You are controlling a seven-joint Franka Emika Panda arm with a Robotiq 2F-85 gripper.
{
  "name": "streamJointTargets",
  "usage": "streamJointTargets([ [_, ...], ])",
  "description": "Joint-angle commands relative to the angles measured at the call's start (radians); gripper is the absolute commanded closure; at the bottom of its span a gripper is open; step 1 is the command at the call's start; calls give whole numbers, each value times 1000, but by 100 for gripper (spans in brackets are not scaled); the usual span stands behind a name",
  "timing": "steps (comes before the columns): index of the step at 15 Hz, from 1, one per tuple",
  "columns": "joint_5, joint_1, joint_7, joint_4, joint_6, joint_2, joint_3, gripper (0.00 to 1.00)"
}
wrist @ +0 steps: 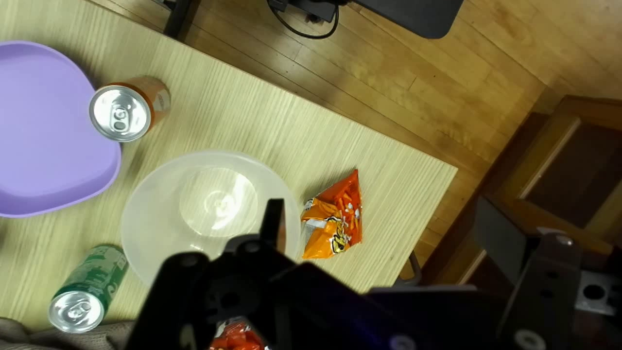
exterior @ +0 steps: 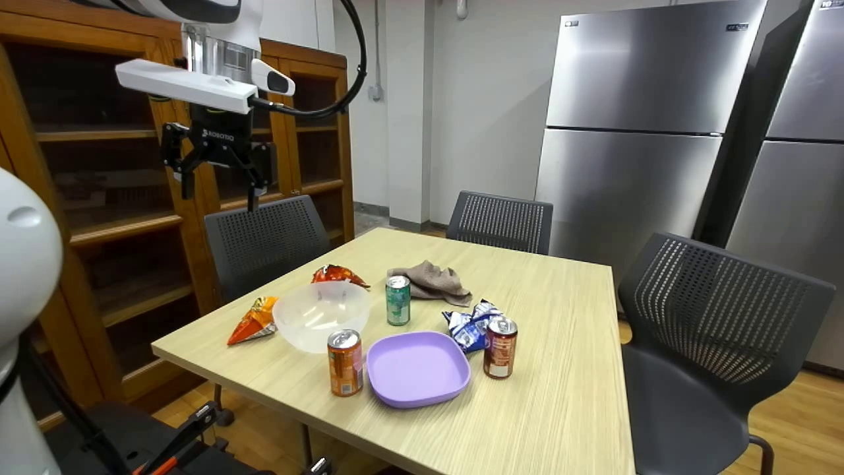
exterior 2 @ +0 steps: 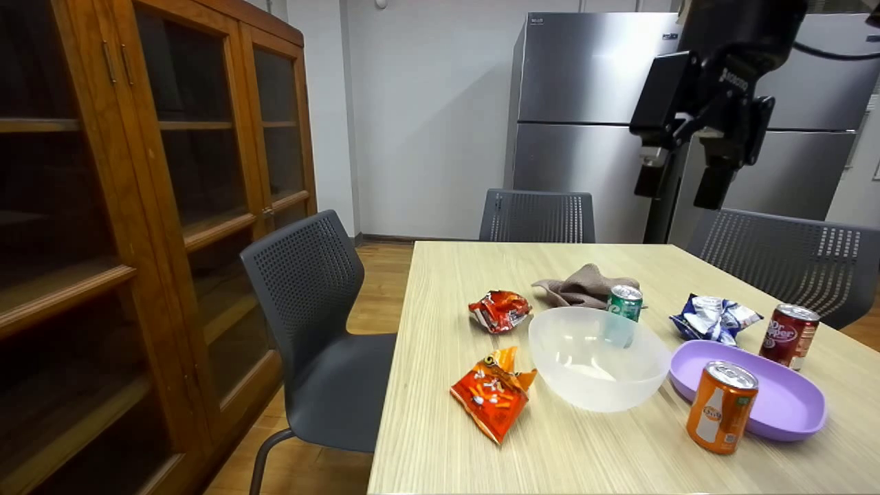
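A pale wood-grain rectangular bench [exterior: 554, 297] is surrounded by dark grey chairs with perforated backs [exterior: 499, 223]. A brown wooden cabinet with glass doors [exterior 2: 155, 227] is set along one side, tall brushed-steel fridges [exterior: 639, 86] at another, on a yellowish plank floor [wrist: 388, 73]. On the bench, a lilac rounded-square plastic plate [exterior: 419, 366] is flanked by an orange metal can [exterior: 345, 373] and a dark red metal can [exterior: 500, 353]; a crumpled blue-and-white foil bag [exterior: 467, 330], a green metal can [exterior: 398, 303] and a crumpled grey-brown cloth [exterior: 428, 282] are scattered nearby.

Black two-fingered tool [exterior: 219, 193] is suspended above the bench, fingers spread apart, nothing grasped. Nearest in the wrist view: a translucent whitish round plastic bowl [exterior 2: 591, 388], set upright on the bench between the green can and an orange-and-red foil bag [exterior 2: 491, 395]. Bowl is smooth-walled, wide-mouthed, with glare on its base. Orange-and-red bag is laid just beside it, one end crumpled, dark-outlined lettering partly shown.

In the wrist view, part of the bowl is covered by the tool, a crumpled red foil bag [exterior 2: 500, 313] is mostly blocked, cloth and plate are cut off. In an exterior view, the lower part of the green can [exterior 2: 624, 302] is seen only blurrily through the bowl's wall. Most small print on the cans cannot be read
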Motion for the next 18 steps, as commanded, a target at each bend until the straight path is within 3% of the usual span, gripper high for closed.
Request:
streamJointTargets([
  [1, 11, 28, -1, 34, 47, 87, 43, 0],
  [13, -38, 35, 51, 165, 198, 433, 158, 0],
  [14, -8, 31, 5, 110, 190, 361, 145, 0],
  [18, -8, 28, 6, 117, 193, 387, 148, 0],
])
